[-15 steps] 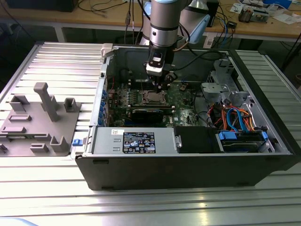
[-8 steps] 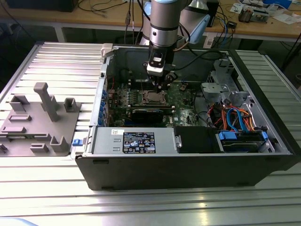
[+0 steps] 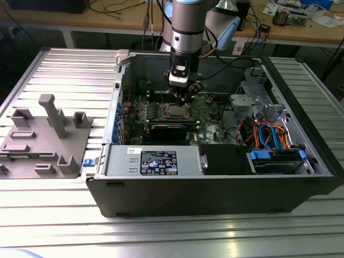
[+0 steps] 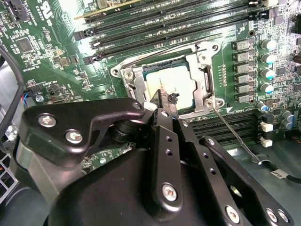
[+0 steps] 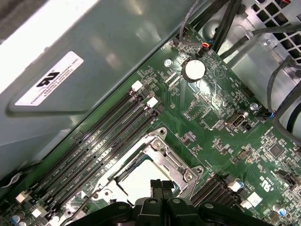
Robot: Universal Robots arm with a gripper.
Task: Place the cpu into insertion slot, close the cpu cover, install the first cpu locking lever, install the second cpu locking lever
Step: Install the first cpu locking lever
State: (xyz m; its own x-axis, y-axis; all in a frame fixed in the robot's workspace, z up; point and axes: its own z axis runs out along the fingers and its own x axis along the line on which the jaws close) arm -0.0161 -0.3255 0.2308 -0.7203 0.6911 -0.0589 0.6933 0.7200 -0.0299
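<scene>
Pincer (image 4: 168,101) tips hide part of the cpu (image 4: 186,89) top.

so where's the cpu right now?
In both wrist views the cpu sits in the insertion slot on the green board, between the memory slot banks, just below the gripper.

Case (image 3: 215,188) open on top, memory slots (image 4: 155,28) and socket frame (image 4: 136,80) crowding the gripper (image 4: 168,101), cables (image 3: 269,134) at exterior right.
</scene>
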